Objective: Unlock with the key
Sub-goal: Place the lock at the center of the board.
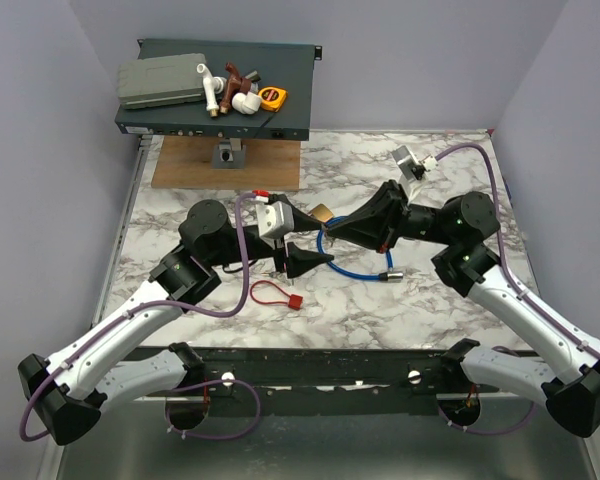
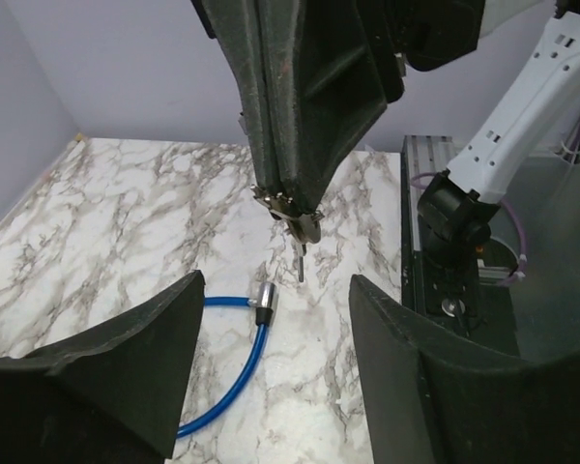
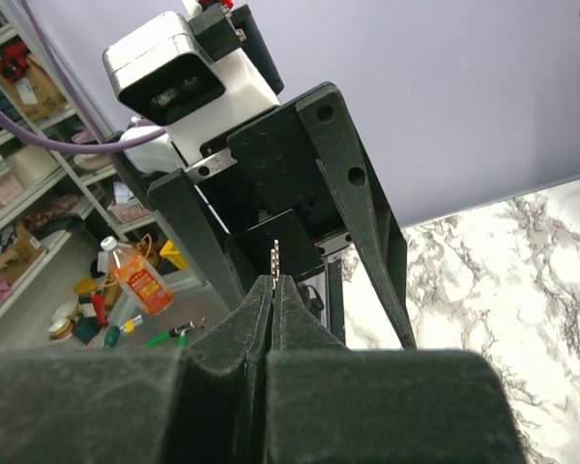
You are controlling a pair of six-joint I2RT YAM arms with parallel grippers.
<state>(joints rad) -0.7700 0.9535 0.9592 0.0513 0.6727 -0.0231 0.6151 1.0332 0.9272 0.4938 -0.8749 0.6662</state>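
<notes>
Pinching a metal sliver (image 2: 300, 232), right gripper (image 2: 288, 201) meets spread-jawed left gripper (image 1: 316, 240); key (image 1: 294, 300) at six o'clock awaits grasping.

Your top camera sits high above the near edge, looking down over the whole tabletop (image 1: 420, 300). Your left wrist camera faces right, close on the right hand (image 2: 288, 198). Your right wrist camera faces left, close on the left hand (image 3: 290, 208). All three views share that meeting spot mid-tabletop.
</notes>
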